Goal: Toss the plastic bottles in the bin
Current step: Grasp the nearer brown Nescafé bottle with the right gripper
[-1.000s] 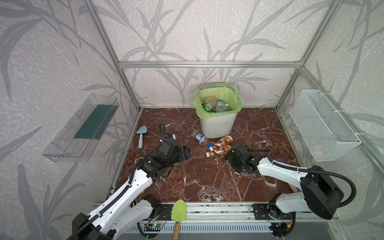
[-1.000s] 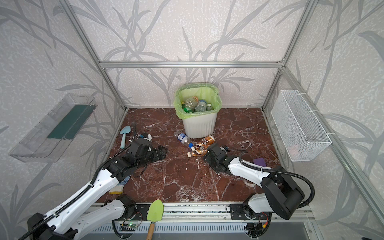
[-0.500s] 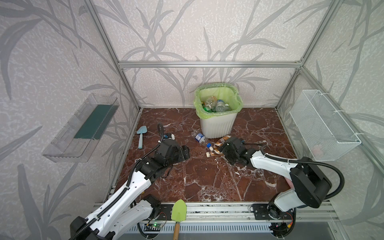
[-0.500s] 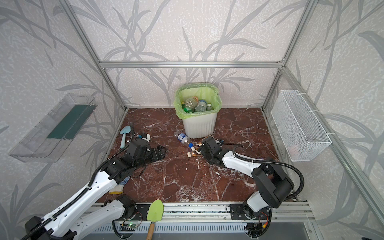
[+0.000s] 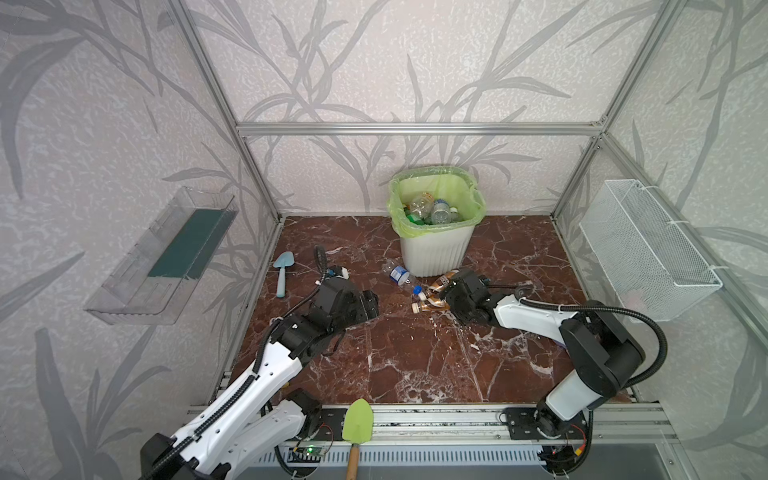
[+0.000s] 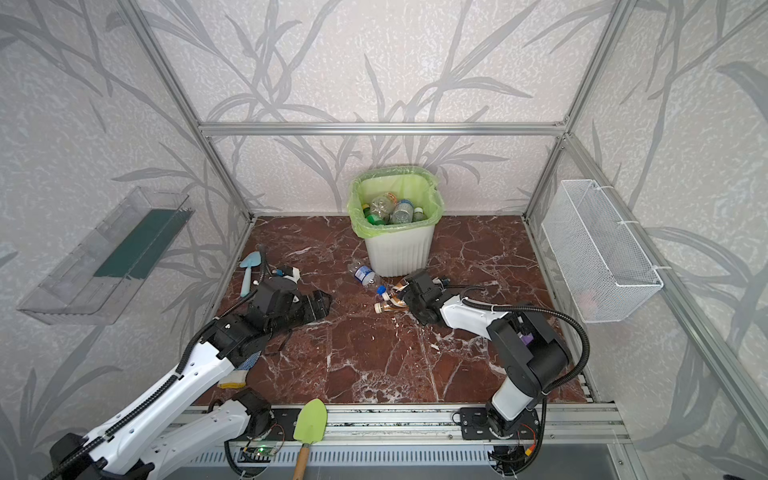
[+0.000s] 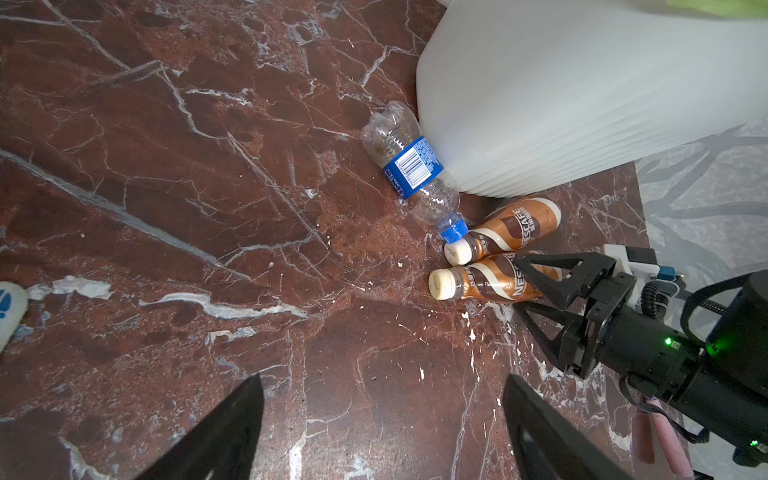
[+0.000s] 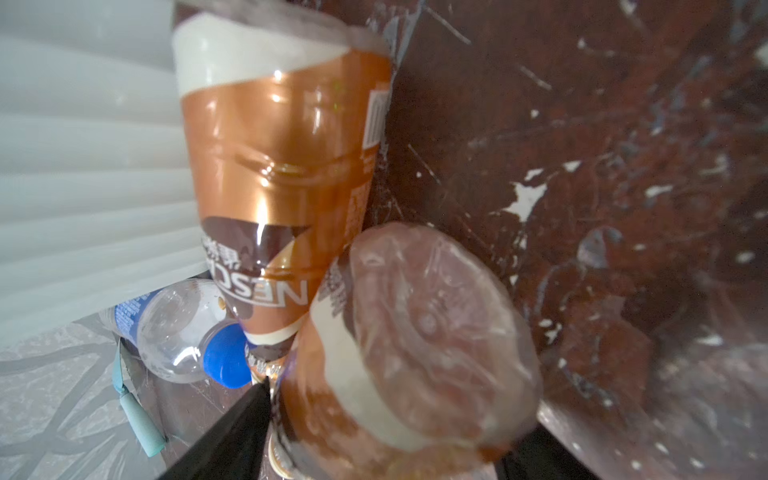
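Nearest the camera head, a green spade (image 5: pixel 357 419) lies on the front rail, blade toward the worktop (image 5: pixel 415 361); behind it the left gripper (image 5: pixel 368 305) hangs well above the marble left of centre, jaws standing wide apart with nothing between them, as the left wrist view shows; across the middle the right gripper (image 7: pixel 524 286) reaches in low, its jaws set either side of the nearer brown bottle (image 7: pixel 486 283), which lies on its side with its cream cap pointing away from the arm; whether the jaws already press on it I cannot tell; just beyond, touching it near the neck, a second brown bottle (image 7: pixel 511 226) lies against the foot of the bin (image 5: pixel 434 253); a clear bottle (image 7: pixel 409 166) with a blue label and blue cap rests beside them, along the bin's wall; a pale blue spade (image 5: pixel 282 272) lies near the left wall; farthest back, the bin stands against the rear wall, its green liner holding several more bottles (image 5: pixel 432 210).
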### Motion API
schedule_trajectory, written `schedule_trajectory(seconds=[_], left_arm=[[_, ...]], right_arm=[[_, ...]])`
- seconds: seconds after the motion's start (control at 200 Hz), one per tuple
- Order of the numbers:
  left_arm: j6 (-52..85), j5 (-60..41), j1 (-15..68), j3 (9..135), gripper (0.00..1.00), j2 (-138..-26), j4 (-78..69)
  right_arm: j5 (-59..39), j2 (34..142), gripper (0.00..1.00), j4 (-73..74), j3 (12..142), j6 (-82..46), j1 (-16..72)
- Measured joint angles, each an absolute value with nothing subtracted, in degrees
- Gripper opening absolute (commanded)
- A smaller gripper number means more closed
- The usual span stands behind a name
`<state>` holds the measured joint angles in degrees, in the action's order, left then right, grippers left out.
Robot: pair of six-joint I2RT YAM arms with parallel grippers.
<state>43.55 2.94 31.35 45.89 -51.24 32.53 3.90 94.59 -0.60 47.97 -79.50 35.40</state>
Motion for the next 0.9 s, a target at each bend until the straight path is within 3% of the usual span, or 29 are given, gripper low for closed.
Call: schedule_trajectory(seconds=[0.645,0.9], left_arm=[[43.51,2.94,30.83,45.89,0.89,-51.64,32.53],[43.53,2.92,30.79,45.89,0.89,-51.92,32.53]], right_arm=[[2.52,95.13,0.76,2.22,46.13,-79.66,33.82],[2.52,91.85,0.68,0.62,43.03,-78.76,32.86]])
